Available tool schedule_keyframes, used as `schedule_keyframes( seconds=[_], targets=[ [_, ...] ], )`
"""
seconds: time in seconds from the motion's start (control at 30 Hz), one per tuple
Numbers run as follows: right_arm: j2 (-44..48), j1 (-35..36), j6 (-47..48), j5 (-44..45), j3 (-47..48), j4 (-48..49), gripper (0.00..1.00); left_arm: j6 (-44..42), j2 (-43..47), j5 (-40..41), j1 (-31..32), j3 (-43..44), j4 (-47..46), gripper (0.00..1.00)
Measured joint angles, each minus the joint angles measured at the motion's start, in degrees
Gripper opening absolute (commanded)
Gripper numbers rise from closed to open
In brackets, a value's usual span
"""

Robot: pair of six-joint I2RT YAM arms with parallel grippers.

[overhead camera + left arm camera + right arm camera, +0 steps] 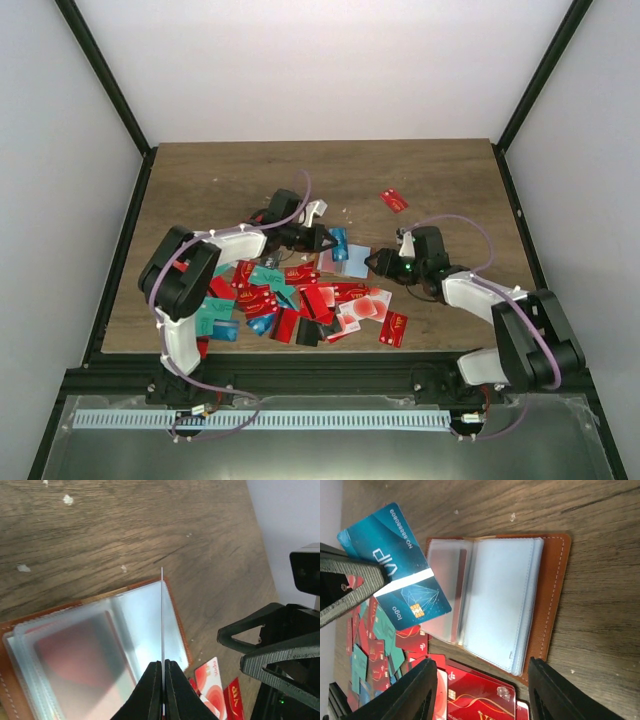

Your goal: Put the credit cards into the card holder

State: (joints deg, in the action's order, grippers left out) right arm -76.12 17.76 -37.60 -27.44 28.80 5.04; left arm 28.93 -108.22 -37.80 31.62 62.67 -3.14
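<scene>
left end effector [162, 670] was pinching a teal card [400, 565] by its edge, poised over the open card holder [520, 600]. insertion step, i reckoned. next it needed the card's edge lined up with one of the holder's clear pockets, then slid in. right end effector [482, 685] hung spread and empty beside it. the holder lay flat on the worktop [600, 630], brown outside and pale blue within, just past the red card pile [300, 300].

Both black-and-white arms [185, 290] trail looping lilac cables [452, 216].

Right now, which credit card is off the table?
The teal VIP card, pinched in the left gripper over the card holder; the other cards lie loose, except one already in the holder.
</scene>
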Motion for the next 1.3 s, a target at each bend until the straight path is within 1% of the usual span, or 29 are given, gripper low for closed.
schedule_keyframes(
  seconds=[0.1, 0.37, 0.83, 1.03, 1.3],
  targets=[
    [-2.7, -0.2, 0.5, -0.5, 0.6, 0.5, 0.48, -1.3, -2.0, 0.2, -0.3, 1.5, 1.0, 0.04],
    [-5.9, -1.0, 0.9, -1.9, 1.5, 1.9, 0.45, -3.7, -4.8, 1.1, -0.3, 3.7, 3.3, 0.04],
    [-10.7, -1.5, 1.0, -3.4, 2.2, 3.6, 0.4, -5.2, -5.0, 3.1, -0.3, 4.0, 5.6, 0.04],
    [-11.9, -1.5, 0.9, -4.2, 2.7, 4.9, 0.37, -5.2, -5.3, 2.4, -0.3, 4.5, 5.8, 0.04],
    [-14.4, -1.5, 0.9, -5.1, 2.7, 6.0, 0.35, -4.5, -6.2, -0.3, 0.0, 4.6, 5.4, 0.04]
  ],
)
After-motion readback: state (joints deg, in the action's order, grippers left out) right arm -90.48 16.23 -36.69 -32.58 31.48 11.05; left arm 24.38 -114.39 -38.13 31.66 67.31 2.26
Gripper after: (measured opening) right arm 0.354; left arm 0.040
